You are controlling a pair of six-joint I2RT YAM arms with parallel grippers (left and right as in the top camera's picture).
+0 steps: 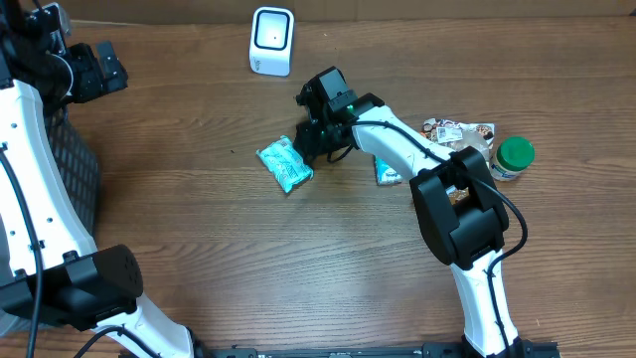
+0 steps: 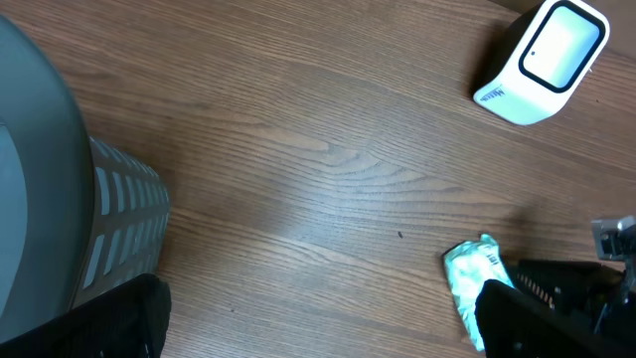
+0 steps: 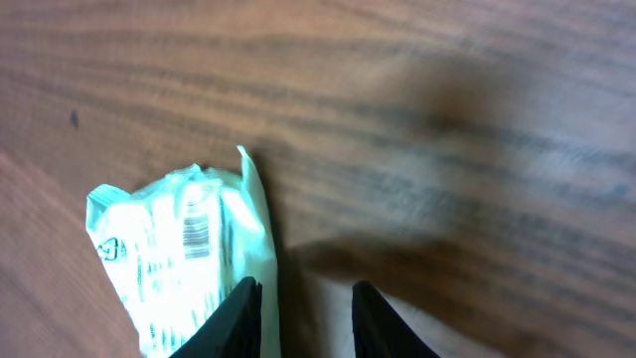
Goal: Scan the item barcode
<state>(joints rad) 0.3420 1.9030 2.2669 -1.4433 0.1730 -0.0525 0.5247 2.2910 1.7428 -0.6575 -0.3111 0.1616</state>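
Brown wood table (image 1: pixel 199 249) under me, edge to edge.
Its grain runs side to side across my whole view. From overhead, a pale strip (image 1: pixel 447 8) lines the top of the frame. Soft, even light, faint shadows.

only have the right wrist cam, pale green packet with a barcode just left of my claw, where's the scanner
Observer: The white scanner stands at the far edge of the table, beyond the packet.
Operator: is the left arm in the way
Observer: No, the left claw hangs wide open at the far left corner.
Operator: anything else around
Observer: A green-lidded jar stands far off to the right of the packet.
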